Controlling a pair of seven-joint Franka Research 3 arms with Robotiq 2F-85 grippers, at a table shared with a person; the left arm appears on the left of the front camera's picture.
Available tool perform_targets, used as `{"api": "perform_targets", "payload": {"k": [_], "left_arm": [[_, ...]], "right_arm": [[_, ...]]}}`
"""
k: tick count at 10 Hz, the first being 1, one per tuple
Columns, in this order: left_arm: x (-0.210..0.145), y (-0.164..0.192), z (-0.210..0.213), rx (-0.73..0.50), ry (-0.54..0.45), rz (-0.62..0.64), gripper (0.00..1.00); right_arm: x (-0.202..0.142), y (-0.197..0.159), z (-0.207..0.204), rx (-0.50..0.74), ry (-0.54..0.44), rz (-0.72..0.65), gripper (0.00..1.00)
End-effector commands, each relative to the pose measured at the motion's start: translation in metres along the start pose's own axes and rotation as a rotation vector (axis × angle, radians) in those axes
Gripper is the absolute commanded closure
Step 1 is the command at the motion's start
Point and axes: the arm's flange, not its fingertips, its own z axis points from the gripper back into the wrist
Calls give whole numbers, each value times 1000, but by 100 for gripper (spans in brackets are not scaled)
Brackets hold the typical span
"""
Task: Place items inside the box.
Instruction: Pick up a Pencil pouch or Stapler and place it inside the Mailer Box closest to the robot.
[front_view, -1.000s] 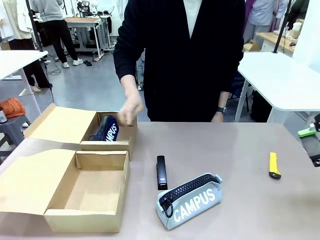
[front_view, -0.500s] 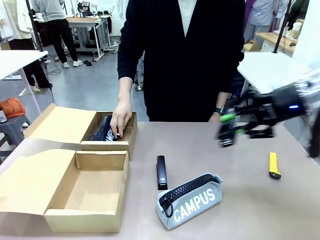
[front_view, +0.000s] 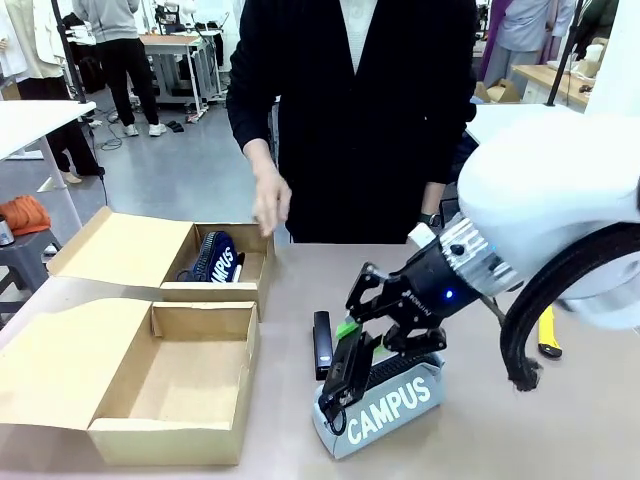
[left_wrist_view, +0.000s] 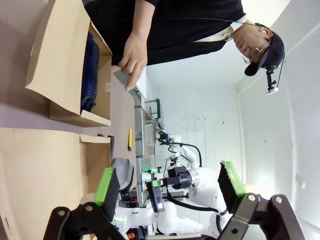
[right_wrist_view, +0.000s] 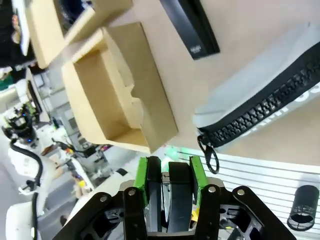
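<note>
The right gripper (front_view: 340, 378) is sweeping in from the right edge to lower centre, bringing a slim black bar (right_wrist_view: 179, 190) over the CAMPUS pouch (front_view: 395, 400); the person's hand (front_view: 270, 200) is lifting off the navy pouch (front_view: 218, 258).

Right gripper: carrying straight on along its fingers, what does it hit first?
Likely the zip end of the CAMPUS pouch, right under the black item the right gripper holds. Might just miss onto bare table; depth unclear.
</note>
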Motion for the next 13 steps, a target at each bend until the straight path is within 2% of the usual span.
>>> {"api": "perform_targets", "payload": {"k": [1,2,3,5,8,9,11,12,13], "left_arm": [[-2,-1,1,-13,2,-19,0],[-2,-1,1,-13,2,-19,0],[-2,-1,1,-13,2,-19,0],[-2,-1,1,-13,2,-19,0],[-2,-1,1,-13,2,-19,0],[-2,-1,1,-13,2,-19,0],[-2,-1,1,-13,2,-19,0],[-2,-1,1,-13,2,-19,0],[-2,-1,1,-13,2,-19,0]], "right_arm": [[-7,-1,-11,-29,17,15,60],[-14,-9,-9,-73,-20,-68,60],[-19,14,-23,-90,-50,20,60],[-18,75,-41,-123,-30,168,60],[-24,156,-114,-261,-41,271,60],[-27,173,-137,-306,-46,299,60],[-36,191,-179,-364,-57,318,60],[-40,193,-197,-386,-105,301,60],[-39,191,-206,-402,-101,301,60]]}}
